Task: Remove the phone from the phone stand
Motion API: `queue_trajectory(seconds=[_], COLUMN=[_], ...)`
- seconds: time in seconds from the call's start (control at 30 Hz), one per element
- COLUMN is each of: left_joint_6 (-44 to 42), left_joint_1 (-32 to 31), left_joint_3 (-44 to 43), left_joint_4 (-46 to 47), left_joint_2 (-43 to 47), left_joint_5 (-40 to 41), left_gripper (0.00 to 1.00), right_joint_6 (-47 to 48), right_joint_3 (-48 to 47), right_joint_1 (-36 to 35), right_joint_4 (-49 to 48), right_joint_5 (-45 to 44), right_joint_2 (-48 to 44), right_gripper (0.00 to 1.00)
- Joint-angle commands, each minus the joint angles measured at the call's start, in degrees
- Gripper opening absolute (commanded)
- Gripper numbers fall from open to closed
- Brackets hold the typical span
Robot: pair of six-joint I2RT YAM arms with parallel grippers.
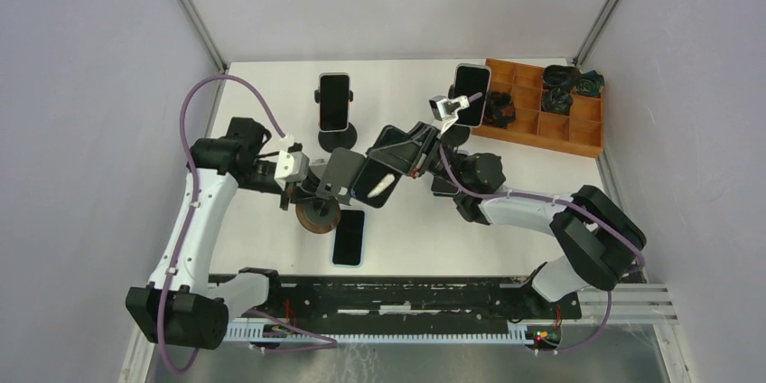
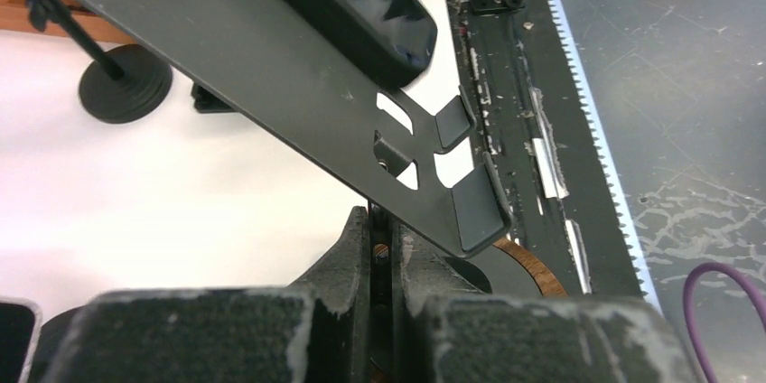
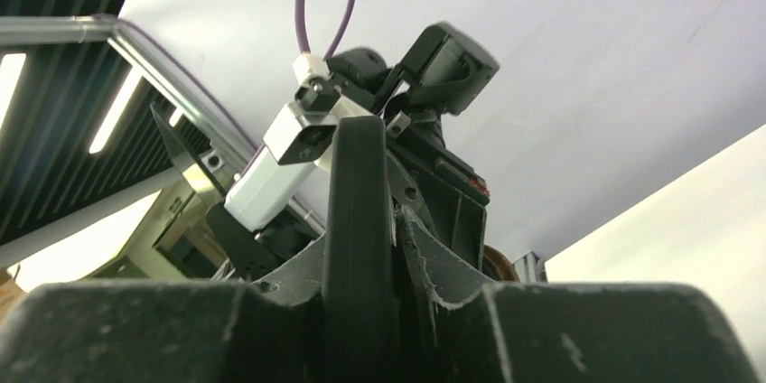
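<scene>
**Phone pinched by right hand, stand clamped by left, mid-table**

Left hand (image 2: 381, 240): pressed together on the thin stem of the phone stand (image 1: 341, 172), just under its tilted plate. The stand's round wooden base (image 1: 316, 216) hangs above the table (image 1: 271, 94), right by the left hand. In the left wrist view the plate runs diagonally across the frame. The two small lips (image 2: 470, 198) at its low end are bare, with nothing sitting in them.

Right hand (image 3: 361, 266): pinching the phone (image 1: 378, 184) by its edges. In the right wrist view the phone stands edge-on, wedged between the two fingers (image 3: 434, 266).

Phone location: centre of the table, between the two hands, tilted, screen up with a white glare spot. It lies over the upper part of the stand's plate, and its lower end is up away from the lips. Can't tell if its back touches the plate.

Other stuff:
- A second phone (image 1: 350, 237) lies flat on the table, just nearer the arm bases than the wooden base.
- A third phone (image 1: 334, 99) is upright on its own black stand at the back of the table.
- A fourth phone (image 1: 471, 89) is on another stand at back right, just beside the wooden divider tray (image 1: 553, 127).
- The tray holds some dark items (image 1: 560, 76) in its far compartments; they are too small to identify.
- A purple cable (image 1: 217, 85) loops over the left arm.
</scene>
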State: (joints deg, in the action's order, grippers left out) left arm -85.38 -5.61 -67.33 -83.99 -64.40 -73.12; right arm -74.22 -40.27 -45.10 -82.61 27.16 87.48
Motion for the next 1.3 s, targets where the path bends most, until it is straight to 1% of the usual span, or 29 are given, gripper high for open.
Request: queue_trajectory(seconds=[0.0, 0.03, 0.07, 0.17, 0.23, 0.27, 0.3, 0.33, 0.4, 0.47, 0.5, 0.53, 0.63, 0.73, 0.77, 1.03, 1.17, 1.27], left_joint_6=[-1.3, -1.1, -1.2, -0.6, 0.1, 0.2, 0.2, 0.3, 0.6, 0.7, 0.7, 0.6, 0.2, 0.0, -0.3, -2.6, -4.1, -4.8], left_joint_1=[2.0, 2.0, 2.1, 2.7, 3.4, 3.8, 4.1, 4.4, 4.6, 4.7, 4.7, 4.7, 4.7, 4.7, 4.7, 4.7, 4.7, 4.7], left_joint_3=[-0.5, -0.4, -0.3, -0.3, -0.7, -1.0, -1.5, -2.1, -3.6, -4.7, -5.0, -5.1, -5.2, -5.2, -5.2, -5.2, -5.1, -5.1], left_joint_4=[3.5, 3.6, 3.8, 4.8, 5.7, 5.9, 6.1, 6.1, 6.1, 6.0, 5.9, 6.0, 5.9, 5.5, 5.1, 2.5, 1.3, 0.8], left_joint_2=[0.2, 0.0, -0.1, -0.2, -0.3, -0.3, -0.5, -0.7, -1.1, -1.4, -1.4, -1.5, -1.6, -1.7, -1.6, -1.4, -1.8, -1.9], left_joint_5=[-2.2, -2.1, -1.9, -0.8, -0.2, 0.0, 0.2, 0.4, 0.4, 0.0, -0.3, -0.7, -1.4, -1.4, -1.4, -1.5, -1.7, -1.8], left_gripper=[0.02, 0.02, 0.02, 0.02, 0.02, 0.02, 0.02, 0.02, 0.02, 0.02, 0.02, 0.02, 0.02, 0.02, 0.02, 0.02, 0.02, 0.02], right_joint_6=[-3.1, -3.1, -3.0, -2.8, -1.8, -0.6, 1.1, 4.8, 13.2, 20.5, 23.1, 24.3, 24.9, 24.5, 23.9, 20.7, 19.5, 16.7], right_joint_3=[0.5, 0.5, 0.5, 1.2, 2.9, 3.9, 4.4, 4.5, 4.2, 4.2, 4.6, 5.5, 9.3, 9.9, 10.0, 8.4, 7.6, 7.1], right_joint_1=[2.7, 2.6, 2.7, 3.5, 4.4, 4.8, 5.1, 5.2, 4.8, 3.5, 2.6, 1.8, -1.9, -5.5, -6.3, -7.8, -7.9, -7.8], right_joint_4=[-7.8, -7.8, -7.7, -5.9, -2.4, 0.0, 4.6, 10.4, 28.9, 43.0, 48.4, 51.0, 52.6, 51.9, 50.2, 42.4, 40.0, 37.6], right_joint_5=[-3.2, -3.2, -3.2, -2.3, -1.3, -0.6, 0.9, 2.4, 3.9, 3.0, 2.4, 1.5, -1.4, -3.8, -4.2, -7.5, -10.2, -11.3], right_joint_2=[-4.7, -5.0, -5.2, -6.7, -8.7, -10.0, -11.5, -12.9, -16.4, -18.0, -17.9, -17.5, -14.3, -8.8, -6.3, 5.8, 9.6, 12.7], right_gripper=[0.26, 0.26, 0.23, 0.07, 0.00, 0.00, 0.00, 0.00, 0.00, 0.00, 0.00, 0.00, 0.00, 0.00, 0.00, 0.00, 0.00, 0.00])
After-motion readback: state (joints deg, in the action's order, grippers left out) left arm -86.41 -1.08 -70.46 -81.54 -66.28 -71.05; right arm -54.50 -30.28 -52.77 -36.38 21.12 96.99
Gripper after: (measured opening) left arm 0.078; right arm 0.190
